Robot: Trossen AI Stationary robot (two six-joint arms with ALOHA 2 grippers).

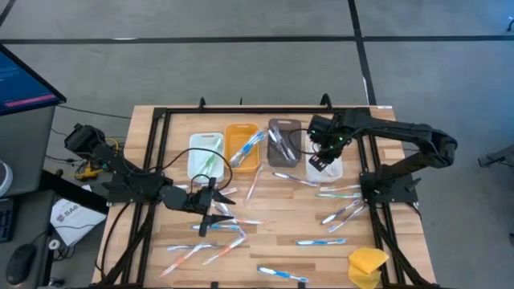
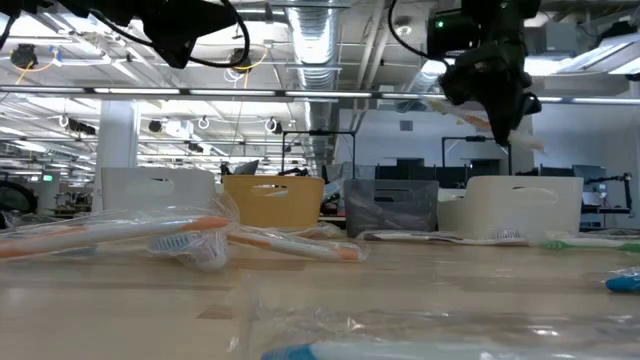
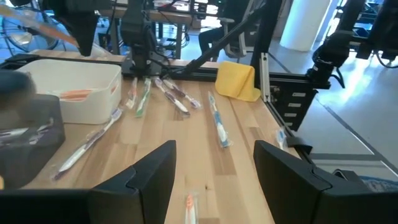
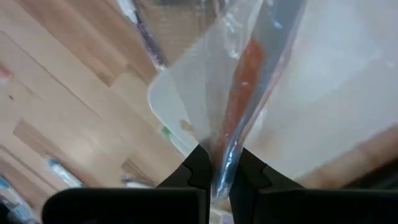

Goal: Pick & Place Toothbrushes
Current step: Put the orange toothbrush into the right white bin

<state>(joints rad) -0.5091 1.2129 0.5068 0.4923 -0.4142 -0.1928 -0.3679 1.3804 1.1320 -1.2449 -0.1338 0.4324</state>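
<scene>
- Orange-handled and sealed in a clear sleeve, the wrapped toothbrush (image 4: 239, 99) hangs from our right pincer (image 4: 217, 174), whose fingers are pinched tight on the wrapper's end, right over the white end bin (image 1: 328, 167) at the right of the row.
- We judge the step in hand to be the drop into that bin. To do it well we want the brush lined up along the bin's length and lowered close before letting go — the slack wrapper could swing or catch on a wall, and a high release may let it bounce out.
- Our left pincer (image 1: 207, 210) hovers well above the tabletop (image 1: 289, 217) with its fingers spread wide and nothing between them; a small orange-tipped brush (image 3: 190, 205) lies just ahead of it.
- Many loose toothbrushes (image 1: 321, 241) lie scattered across the wood — a cluster near the left pincer, others to the right and along the near edge.
- Four bins stand in a row: a white bin (image 1: 206, 152), an orange bin (image 1: 242, 147), a grey bin (image 1: 283, 142) and the end one. All of them show brushes inside.
- A yellow lump (image 1: 367, 265) sits at the near right corner, well apart from the bins.
- The black frame rails (image 1: 372, 172) beside the end bin crowd the right arm's way out; we would lift clear before swinging.
</scene>
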